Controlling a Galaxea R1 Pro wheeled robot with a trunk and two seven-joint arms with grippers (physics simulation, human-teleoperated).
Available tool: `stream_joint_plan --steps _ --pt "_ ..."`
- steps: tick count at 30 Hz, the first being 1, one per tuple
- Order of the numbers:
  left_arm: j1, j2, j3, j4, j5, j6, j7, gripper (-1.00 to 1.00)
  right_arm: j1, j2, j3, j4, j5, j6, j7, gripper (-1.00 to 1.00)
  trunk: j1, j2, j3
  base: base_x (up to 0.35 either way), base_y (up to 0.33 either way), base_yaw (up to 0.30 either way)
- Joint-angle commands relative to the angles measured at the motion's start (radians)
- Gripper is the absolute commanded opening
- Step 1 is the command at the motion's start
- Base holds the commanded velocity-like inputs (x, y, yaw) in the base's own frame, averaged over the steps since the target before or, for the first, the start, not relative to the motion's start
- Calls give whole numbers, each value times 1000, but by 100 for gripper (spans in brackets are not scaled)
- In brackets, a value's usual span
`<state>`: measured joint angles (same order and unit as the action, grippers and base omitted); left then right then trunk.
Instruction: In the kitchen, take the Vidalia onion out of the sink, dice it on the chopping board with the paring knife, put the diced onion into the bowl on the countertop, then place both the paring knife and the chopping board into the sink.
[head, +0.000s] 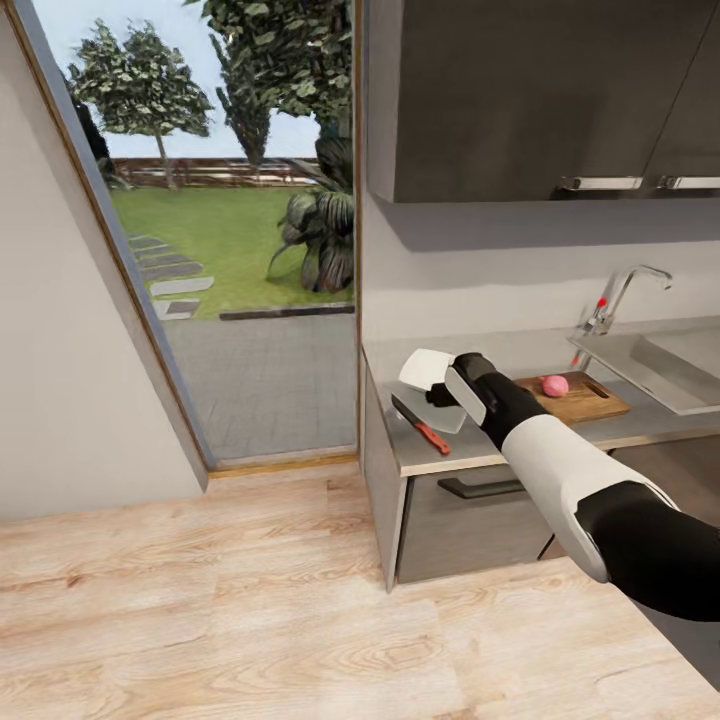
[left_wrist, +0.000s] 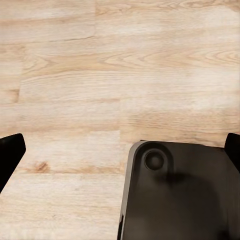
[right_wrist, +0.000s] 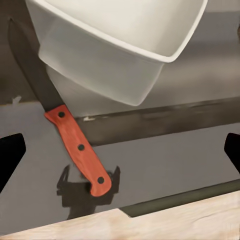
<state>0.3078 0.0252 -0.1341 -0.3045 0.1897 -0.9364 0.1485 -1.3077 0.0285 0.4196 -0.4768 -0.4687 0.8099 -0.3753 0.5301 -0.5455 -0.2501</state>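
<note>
On the grey countertop (head: 520, 352) the paring knife (head: 421, 425) lies near the front left corner, red-orange handle (right_wrist: 80, 150) toward the edge. The white bowl (head: 428, 380) sits right behind it. My right gripper (right_wrist: 120, 150) hovers open above the knife handle, apart from it; its shadow falls around the handle's end. In the head view the right wrist (head: 485, 395) covers part of the bowl. The chopping board (head: 585, 398) lies further right with the pinkish round onion (head: 554, 385) on it. My left gripper (left_wrist: 120, 150) is open with nothing in it, over the wood floor.
The sink (head: 665, 368) with its faucet (head: 618, 297) is right of the board. Dark upper cabinets (head: 540, 100) hang above the counter. A glass door (head: 230, 230) to the garden stands to the left. A black part of the robot's base (left_wrist: 180, 197) lies below the left gripper.
</note>
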Motion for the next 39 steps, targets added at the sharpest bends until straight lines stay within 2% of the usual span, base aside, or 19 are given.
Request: stream_joint_plan --steps 1,2,3,4,8,13,25,33,39 --pt "0 1 -9 -2 7 -1 5 100 0 0 7 -1 -11 2 -5 100 0 -2 -1 0 0 0" --pt "1 1 -9 -2 7 -1 6 100 2 -1 7 0 -11 2 11 100 0 -2 -1 0 0 0" --pt "0 1 -9 -2 7 -1 6 100 5 -4 7 0 -9 -1 77 100 0 -2 -1 0 0 0" --pt "0 1 -9 -2 7 -1 6 100 6 -7 7 0 -7 -6 103 100 0 -2 -1 0 0 0" --pt "0 1 -9 -2 7 -1 6 100 7 -13 7 0 -5 -50 151 100 0 -2 -1 0 0 0" --pt "1 -9 -9 -2 7 -1 6 100 7 -12 8 15 -5 -74 167 100 0 -2 -1 0 0 0" --pt "0 -11 -9 -2 7 -1 6 100 8 -9 8 76 -5 -117 175 100 0 -2 -2 14 -16 0" --pt "1 -11 -9 -2 7 -1 6 100 23 -9 8 86 -4 -124 211 100 0 -2 -10 77 -83 0" --pt "1 -11 -9 -2 7 -1 6 100 24 -6 8 87 -4 -124 213 100 0 -2 -19 4 -4 0"
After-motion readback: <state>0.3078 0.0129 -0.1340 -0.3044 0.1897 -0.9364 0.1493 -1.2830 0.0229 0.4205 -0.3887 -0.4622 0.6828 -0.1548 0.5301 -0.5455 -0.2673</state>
